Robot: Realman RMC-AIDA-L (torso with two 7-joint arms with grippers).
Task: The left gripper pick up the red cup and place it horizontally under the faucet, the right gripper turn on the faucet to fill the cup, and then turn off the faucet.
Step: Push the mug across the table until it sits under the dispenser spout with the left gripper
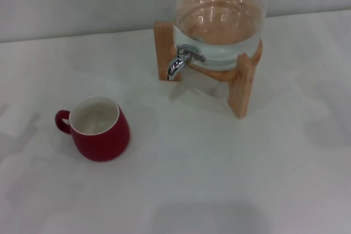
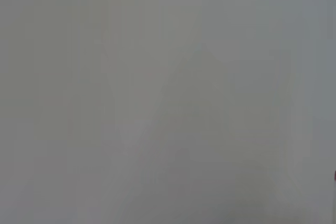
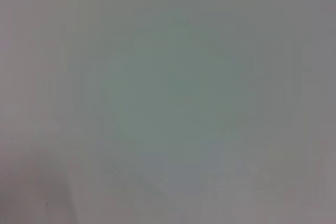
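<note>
Three views: head view carries all the detail; both wrist views show only a flat grey-white surface.
Worktop: white, plain, runs back to a pale wall at the far edge.
Red cup: upright on the worktop, left-of-centre, toward the near edge. Mouth faces up, white inside visible, looks dry. Loop handle points toward the left edge. Nothing touches it.
Faucet: chrome, sticks out of the lower front of the glass jar, spout aimed down at the worktop. Lever handle lies along the top, angled back toward the jar. No water seen at the spout.
Glass jar: clear, near the far edge, right of centre. Holds water in its lower part; top is cut off by the frame.
Wooden stand: light wood, legs on the worktop, cradles the jar. One leg shows left of the faucet, another nearer and to the right.
Cup vs faucet: well apart. Cup sits nearer and further left than the spout, not under it. Bare worktop directly below the spout.
Left tool: not in any view, so open/closed state can't be told.
Right tool: same, not in any view, state can't be told.
Left wrist view: blank surface, a tiny dark speck at one edge, too small to identify.
Right wrist view: blank surface only.
</note>
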